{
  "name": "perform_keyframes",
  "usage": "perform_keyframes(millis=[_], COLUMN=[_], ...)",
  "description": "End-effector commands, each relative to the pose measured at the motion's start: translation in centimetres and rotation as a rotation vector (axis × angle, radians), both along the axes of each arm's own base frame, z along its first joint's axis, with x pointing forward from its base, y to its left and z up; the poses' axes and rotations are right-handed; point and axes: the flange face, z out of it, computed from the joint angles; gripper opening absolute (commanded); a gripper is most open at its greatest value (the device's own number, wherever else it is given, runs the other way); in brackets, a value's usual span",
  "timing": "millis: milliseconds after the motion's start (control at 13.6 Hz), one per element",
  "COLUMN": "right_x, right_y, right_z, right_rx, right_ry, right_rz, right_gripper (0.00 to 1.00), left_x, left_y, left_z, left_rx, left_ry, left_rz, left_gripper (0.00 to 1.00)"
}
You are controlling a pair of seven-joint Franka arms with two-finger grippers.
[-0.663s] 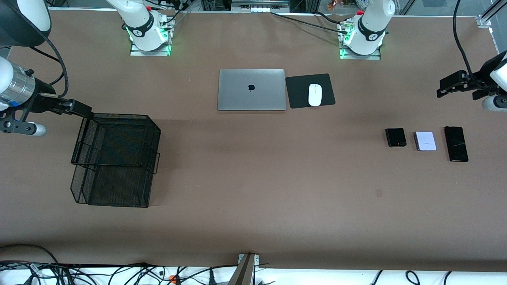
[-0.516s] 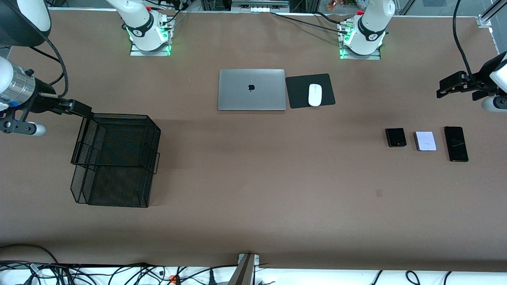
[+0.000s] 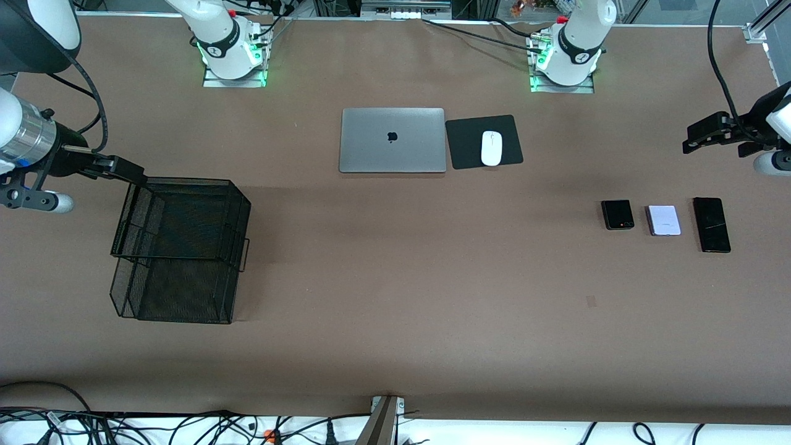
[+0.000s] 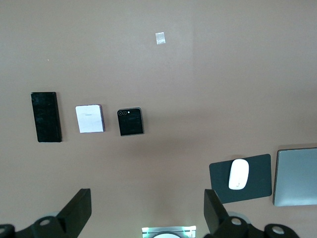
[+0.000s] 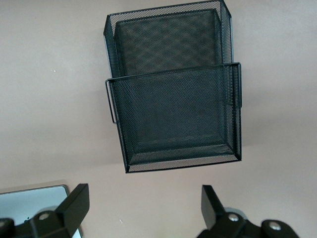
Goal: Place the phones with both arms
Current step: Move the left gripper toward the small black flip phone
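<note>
1. Phones: all three lie flat in a row on the brown counter (image 3: 395,346) toward the left arm's end, none touching. The small squarish black phone (image 3: 618,214) with its camera lenses sits closest to the middle of the counter, the pale lavender phone (image 3: 664,220) is in between, and the long slim black phone (image 3: 711,224) is at the outer end.
2. Left pincer (image 4: 147,208) hangs up in the air over the edge of the counter at the left arm's end, fingers spread wide, holding nothing. Its wrist view looks down on all three phones.
3. Right pincer (image 5: 143,203) is also wide apart and empty, hovering by the black mesh tray stack (image 3: 179,247) at the right arm's end.
4. Other stuff: a closed silver laptop (image 3: 392,140) sits mid-counter near the bases, with a white mouse (image 3: 492,148) on a black mouse pad (image 3: 463,145) just beside it.
</note>
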Motion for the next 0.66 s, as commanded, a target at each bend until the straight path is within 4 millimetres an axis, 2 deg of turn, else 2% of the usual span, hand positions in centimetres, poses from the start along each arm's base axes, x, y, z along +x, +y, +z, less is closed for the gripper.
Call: perform_keyframes(millis=[0, 74, 221, 442, 590], right_x=[-0.1, -0.1, -0.1, -0.1, -0.1], right_y=[0.1, 0.0, -0.2, -0.6, -0.7], right_z=[0.3, 0.1, 0.0, 0.1, 0.1], right_rx=[0.011, 0.012, 0.017, 0.016, 0.016], right_ry=[0.01, 0.018, 0.018, 0.015, 0.017], right_rz=[0.008, 0.01, 0.039, 0.037, 0.036], right_gripper=[1.0, 1.0, 1.0, 1.0, 1.0], left_x=[1.0, 1.6, 2.8, 3.4, 3.9], left_y=[1.2, 1.8, 2.5, 4.0, 3.5], left_z=[-1.6, -2.8, -7.0, -12.7, -14.4], left_rx=[0.023, 0.074, 0.149, 0.137, 0.088], left_ry=[0.02, 0.032, 0.053, 0.012, 0.027], left_rz=[-0.009, -0.017, -0.065, -0.124, -0.063], left_gripper=[1.0, 1.0, 1.0, 1.0, 1.0])
